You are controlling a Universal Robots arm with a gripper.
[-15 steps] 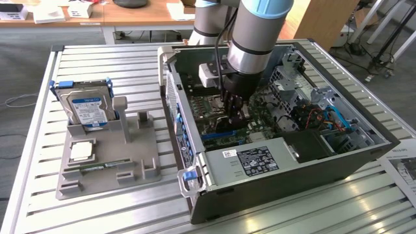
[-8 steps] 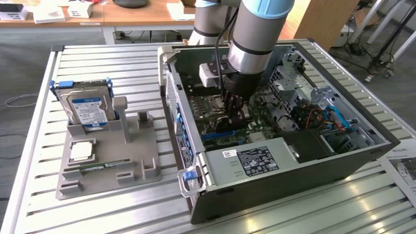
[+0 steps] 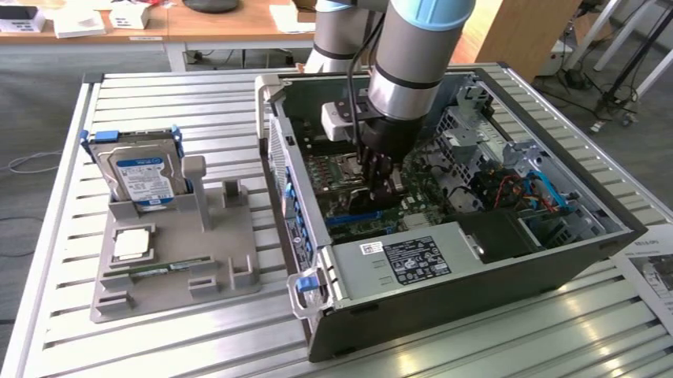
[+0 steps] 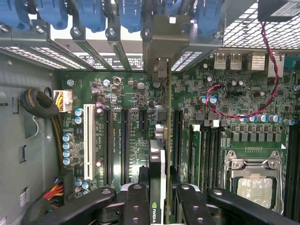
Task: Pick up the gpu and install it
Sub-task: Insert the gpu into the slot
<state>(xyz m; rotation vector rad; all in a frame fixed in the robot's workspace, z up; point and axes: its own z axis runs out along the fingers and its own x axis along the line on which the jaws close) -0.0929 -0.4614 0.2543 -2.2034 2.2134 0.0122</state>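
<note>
Fingers point(image 4: 136, 201) of the gripper point(image 4: 161, 197) are clamped on the gpu point(image 4: 157, 173), one on each flat face. They hold the card edge-on inside the open computer case point(image 3: 547, 260), over the long black expansion slots point(image 4: 124, 140) of the motherboard point(image 4: 140, 101). Whether its lower edge already touches a slot cannot be told. The card looks light and stiff, but it is likely fragile: a thin board that would flex or crack if twisted, with a contact edge that should not be scraped. The flat faces near its upper edge seem the sound place to hold it, and that is where the pads sit. The case lies on its side on a slatted metal table point(image 3: 158, 102). It holds the motherboard, a grey power supply point(image 3: 415, 256) with a label, a processor socket point(image 4: 253, 180), red and black wires point(image 4: 243, 112) and a row of blue retaining clips point(image 4: 93, 14) above the rear slot covers. Well apart from the case, toward the exterior view's left, a grey fixture point(image 3: 173, 283) carries a hard drive point(image 3: 142, 177) standing upright, a square processor point(image 3: 131, 242) lying flat, and a narrow memory stick point(image 3: 158, 269).
</note>
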